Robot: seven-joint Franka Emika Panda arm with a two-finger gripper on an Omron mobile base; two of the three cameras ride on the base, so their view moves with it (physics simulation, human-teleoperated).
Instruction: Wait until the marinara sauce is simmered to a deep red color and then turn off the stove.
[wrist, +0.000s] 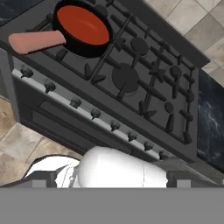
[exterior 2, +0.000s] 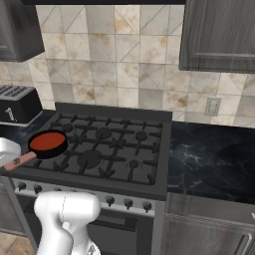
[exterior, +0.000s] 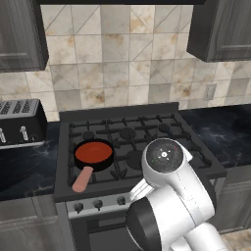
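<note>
One black skillet (exterior: 93, 156) of orange-red marinara sauce (exterior: 93, 152) on the front-left burner of the stove (exterior: 147, 135), tan-pink handle (exterior: 82, 179) overhanging the front edge above a strip of knobs (wrist: 94, 113), other grates bare, one toaster (exterior: 19, 122) on left tabletop (exterior: 24, 169); fingers apart

Even, soft rendered light, faint shadows under the grates, no glare, slightly coarse, perhaps low-resolution

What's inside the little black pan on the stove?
The black pan holds smooth orange-red marinara sauce, filling it like a flat round disc. The sauce covers the pan's bottom, so nothing under it can be seen.
</note>
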